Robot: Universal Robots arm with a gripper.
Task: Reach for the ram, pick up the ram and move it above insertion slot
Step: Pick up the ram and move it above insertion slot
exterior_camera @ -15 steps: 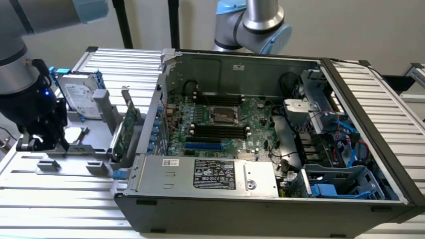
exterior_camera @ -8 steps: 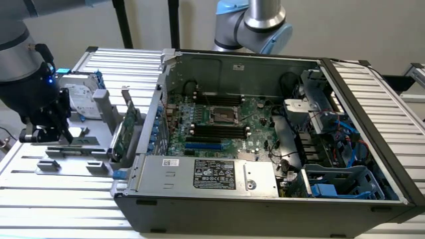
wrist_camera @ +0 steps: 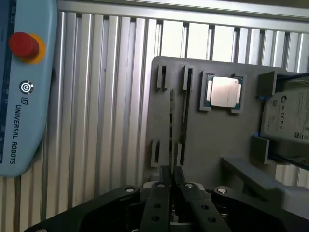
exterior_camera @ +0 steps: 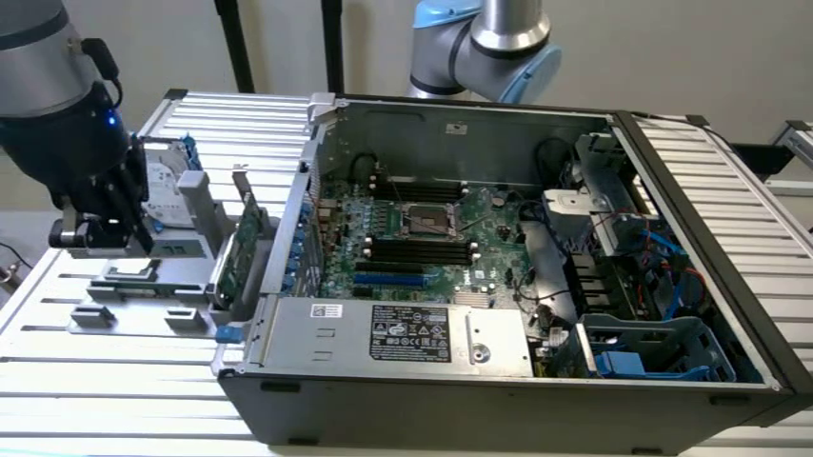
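Note:
The ram (wrist_camera: pixel 171 125) appears edge-on as a thin stick running out from between my fingers, over the grey fixture (wrist_camera: pixel 212 140). My gripper (wrist_camera: pixel 171 181) is shut on it. In the exterior view my gripper (exterior_camera: pixel 109 255) hangs a little above the fixture (exterior_camera: pixel 133 309) at that view's left, outside the computer case, with the ram (exterior_camera: pixel 129 272) just under its tips. The insertion slot is one of the parallel black sockets (exterior_camera: pixel 413 249) on the motherboard, well to that view's right of the gripper. A dark groove or stick (wrist_camera: pixel 184 111) lies in the fixture beside the held ram.
A green expansion card with a metal bracket (exterior_camera: pixel 242 243) stands between the fixture and the case wall (exterior_camera: pixel 299 219). A processor chip (wrist_camera: pixel 223 92) and a hard drive (wrist_camera: pixel 287 116) sit on the fixture. A teach pendant (wrist_camera: pixel 24 87) lies on the ribbed table. A second arm (exterior_camera: pixel 489 43) stands behind the case.

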